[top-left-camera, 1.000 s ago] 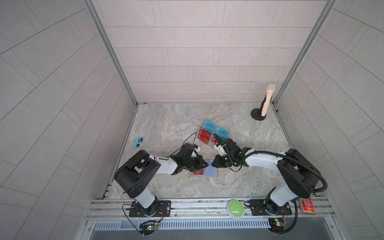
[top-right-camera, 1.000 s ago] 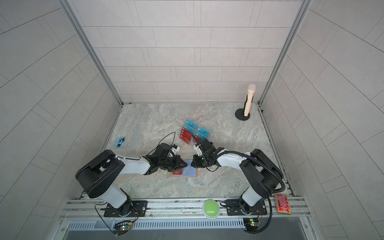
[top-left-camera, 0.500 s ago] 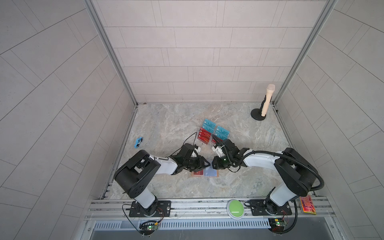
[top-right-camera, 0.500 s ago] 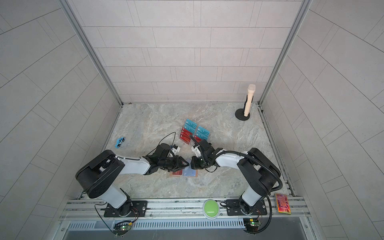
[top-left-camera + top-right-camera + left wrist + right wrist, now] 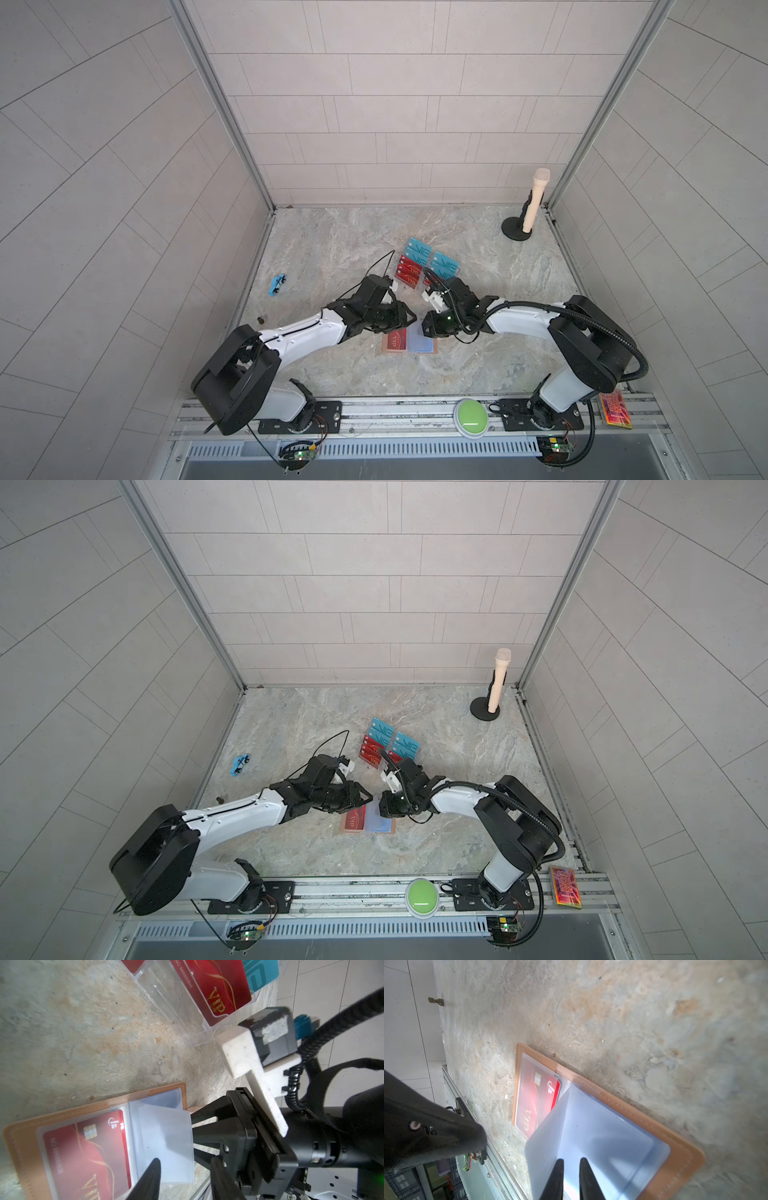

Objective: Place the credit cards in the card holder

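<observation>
I see the card holder (image 5: 409, 353) lying opened flat on the marble table (image 5: 332, 249), near the front and between my two arms. One red card (image 5: 87, 1157) sits in the clear pocket of the half on the left arm's side, so I judge one card is in and the rest are yet to come. The other credit cards (image 5: 409, 268), red and teal, stand in the clear acrylic stand (image 5: 166, 1007) just behind both grippers, apart from the holder. My right gripper (image 5: 572, 1160) reaches in from the holder's outer side with its jaws narrow, a slim gap between them. It is right at the free edge of a pale plastic sleeve (image 5: 166, 1138) that tilts up off the other half. I read that as keeping a pocket mouth exposed for the next card, though I cannot tell whether the fingers pinch the sleeve or only prop it. My left gripper (image 5: 184, 1164) hovers over the same sleeve with its jaws moderately apart and nothing between them, which suits an arm free to fetch a card. The stand is close, so the reach looks short, but its clear lip and tightly tiered cards call for a careful pinch. The risk I watch is the sleeve flopping shut, or the light holder sliding, if my right arm shifts.
</observation>
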`<state>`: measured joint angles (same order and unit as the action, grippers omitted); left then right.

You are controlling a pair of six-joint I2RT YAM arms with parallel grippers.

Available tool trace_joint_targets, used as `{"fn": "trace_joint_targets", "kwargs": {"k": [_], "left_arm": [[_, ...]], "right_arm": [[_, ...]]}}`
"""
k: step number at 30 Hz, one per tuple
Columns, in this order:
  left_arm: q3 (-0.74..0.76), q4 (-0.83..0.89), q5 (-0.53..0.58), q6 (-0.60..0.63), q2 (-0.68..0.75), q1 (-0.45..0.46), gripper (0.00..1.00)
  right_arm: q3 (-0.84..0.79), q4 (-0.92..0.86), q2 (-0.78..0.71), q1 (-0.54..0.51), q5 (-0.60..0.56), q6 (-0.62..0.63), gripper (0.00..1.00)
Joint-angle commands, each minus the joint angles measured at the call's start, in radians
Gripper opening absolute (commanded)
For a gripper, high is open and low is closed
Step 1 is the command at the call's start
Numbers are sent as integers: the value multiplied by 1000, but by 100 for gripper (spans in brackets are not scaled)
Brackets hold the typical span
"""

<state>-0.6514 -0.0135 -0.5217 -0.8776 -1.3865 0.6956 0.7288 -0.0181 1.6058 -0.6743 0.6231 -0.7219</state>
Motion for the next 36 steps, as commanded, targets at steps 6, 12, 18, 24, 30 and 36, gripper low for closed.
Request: {"fn": "trace_joint_targets", "kwargs": {"k": [6,12,18,24,30,36], "left_arm": [[2,-69,-11,-22,-106,37,25],[13,-111,-8,-37,-158,43,23],[1,-50,22,-22,-120,40,26],[57,-45,61,-46,-2,-21,29],[82,63,100,-10,131,-100,32],[99,139,107,27,200,-151,33]], "right_arm": [[-6,3,0,-7,4,-21,18],[-9,9,3,-7,6,-28,17],[-19,12,-2,-10,4,-30,17],[-10,11,5,-24,11,-36,18],[31,18,16,-53,10,-65,18],[59,20,51,-80,4,-72,18]]}}
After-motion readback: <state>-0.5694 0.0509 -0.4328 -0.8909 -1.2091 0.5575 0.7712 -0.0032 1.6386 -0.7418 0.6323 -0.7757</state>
